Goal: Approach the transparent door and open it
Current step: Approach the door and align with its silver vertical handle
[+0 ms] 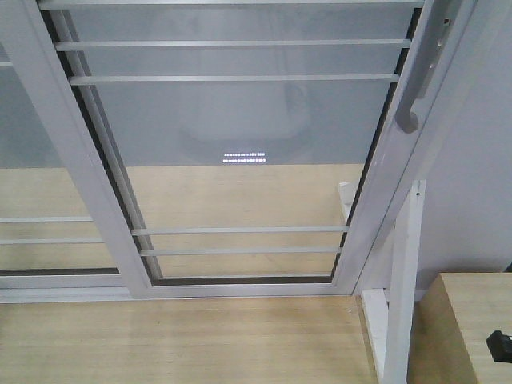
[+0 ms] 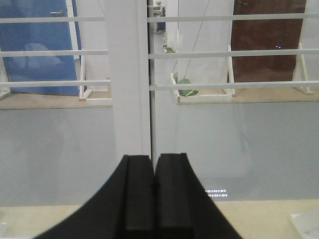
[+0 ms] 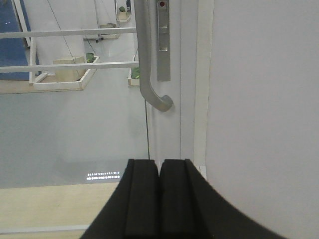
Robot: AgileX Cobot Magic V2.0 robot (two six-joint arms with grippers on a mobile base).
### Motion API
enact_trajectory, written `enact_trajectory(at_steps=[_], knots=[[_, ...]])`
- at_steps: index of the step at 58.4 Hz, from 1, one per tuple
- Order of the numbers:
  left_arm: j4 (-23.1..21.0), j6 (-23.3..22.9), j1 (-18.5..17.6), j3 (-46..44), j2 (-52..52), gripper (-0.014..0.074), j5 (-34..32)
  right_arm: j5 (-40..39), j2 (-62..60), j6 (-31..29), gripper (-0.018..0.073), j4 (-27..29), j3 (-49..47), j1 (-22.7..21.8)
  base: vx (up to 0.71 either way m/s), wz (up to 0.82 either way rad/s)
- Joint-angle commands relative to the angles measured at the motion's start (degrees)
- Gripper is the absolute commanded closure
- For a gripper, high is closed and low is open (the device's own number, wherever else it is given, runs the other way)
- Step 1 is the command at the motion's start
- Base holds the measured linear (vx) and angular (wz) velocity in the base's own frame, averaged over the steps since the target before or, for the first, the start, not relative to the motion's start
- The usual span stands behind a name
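The transparent door (image 1: 240, 160) fills the front view: clear glass in a glossy white frame with thin horizontal white bars. Its curved grey pull handle (image 1: 418, 76) is on the right stile, and it also shows in the right wrist view (image 3: 149, 64), ahead of and above my right gripper (image 3: 159, 164). That gripper is shut and empty, pointing at the stile below the handle. My left gripper (image 2: 152, 159) is shut and empty, pointing at a white vertical stile (image 2: 128, 74) where two glass panels meet. Neither gripper shows in the front view.
A second white-framed glass panel (image 1: 32, 160) without a handle overlaps at the left. A white wall (image 3: 264, 99) and white post (image 1: 404, 280) stand right of the door. A wooden box top (image 1: 464, 320) sits at the lower right. Wooden floor (image 1: 176, 336) lies in front.
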Motion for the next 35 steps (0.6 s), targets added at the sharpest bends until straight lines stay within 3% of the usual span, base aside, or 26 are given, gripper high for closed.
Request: enact_trajectory(at_steps=[1, 35], knots=[[-0.5, 0.0, -0.1, 1.8, -0.7, 0.0602, -4.9, -4.4, -0.8, -0.2, 0.0567, -0.3, 0.8, 0.0, 0.05, -0.01], [-0.5, 0.0, -0.1, 1.8, -0.7, 0.0602, -6.1, -6.9, -0.8, -0.2, 0.0567, -0.4, 0.6, -0.1, 0.01, 0.0]])
